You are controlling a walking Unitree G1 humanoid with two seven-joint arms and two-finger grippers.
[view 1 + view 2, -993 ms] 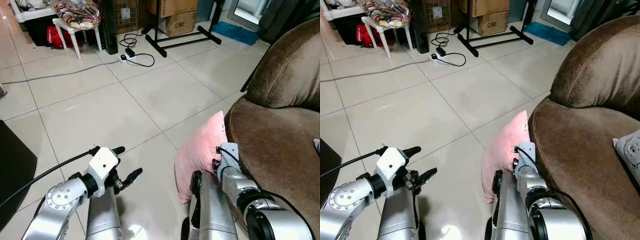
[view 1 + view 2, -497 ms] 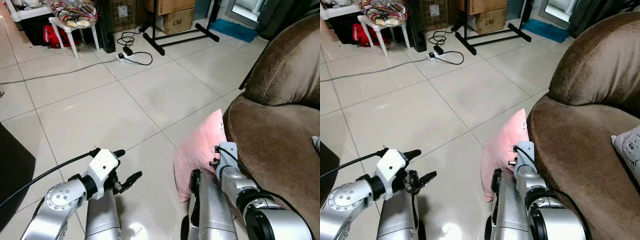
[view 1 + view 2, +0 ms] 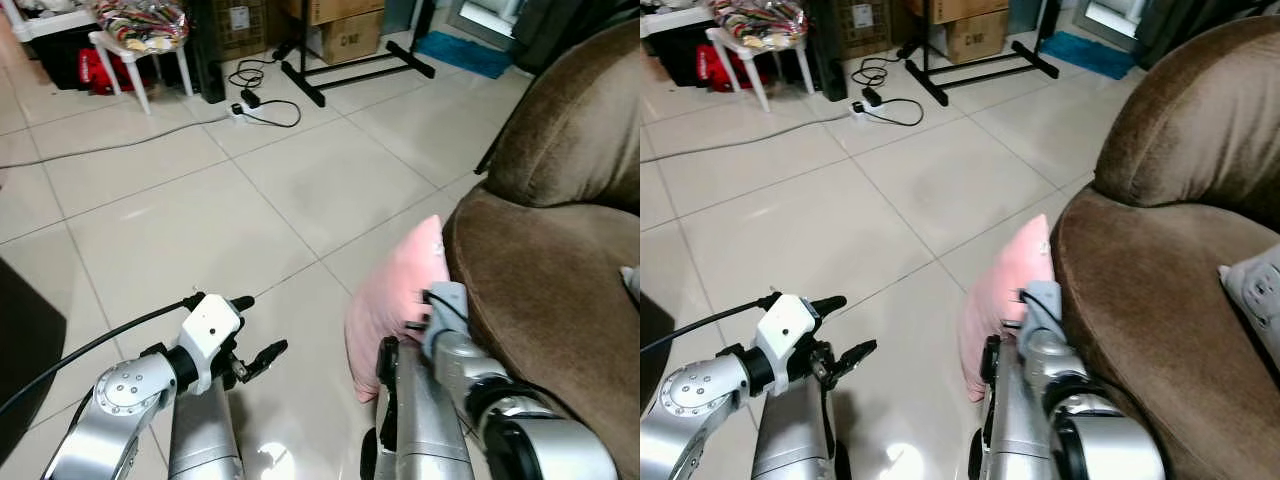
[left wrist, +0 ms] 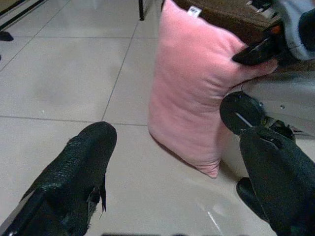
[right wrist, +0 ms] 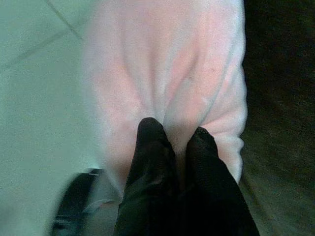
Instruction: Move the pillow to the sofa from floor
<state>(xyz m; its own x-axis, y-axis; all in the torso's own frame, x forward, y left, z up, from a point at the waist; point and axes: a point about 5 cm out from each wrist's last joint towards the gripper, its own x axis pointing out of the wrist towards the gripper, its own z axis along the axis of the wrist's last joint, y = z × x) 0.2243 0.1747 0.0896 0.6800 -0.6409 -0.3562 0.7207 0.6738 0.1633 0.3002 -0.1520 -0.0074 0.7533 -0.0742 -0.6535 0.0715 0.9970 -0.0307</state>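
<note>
The right wrist view shows the right gripper (image 5: 174, 135) pinching a fold of the pink pillow (image 3: 395, 290), which stands on the tiled floor (image 3: 200, 220) against the brown sofa (image 3: 560, 270) at 3 o'clock. At 8 o'clock the left gripper (image 3: 255, 325) hovers, fingers spread. A power strip (image 3: 245, 108) lies at 12 o'clock.

Silver arms (image 3: 120, 395) — white wrist housing (image 3: 208, 330), black cable (image 3: 90, 350), black fingers (image 4: 74, 182)

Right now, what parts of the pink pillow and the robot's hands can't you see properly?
- Pink pillow: in the eye views its lower right side is hidden behind the right arm.
- Right gripper: in the right wrist view its fingertips sink into a pinched fold of the pillow, and the picture is blurred.
- Brown sofa: cut off by the right edge of the eye views.
- Left gripper: open; the left wrist view's bottom edge cuts off its fingers.
</note>
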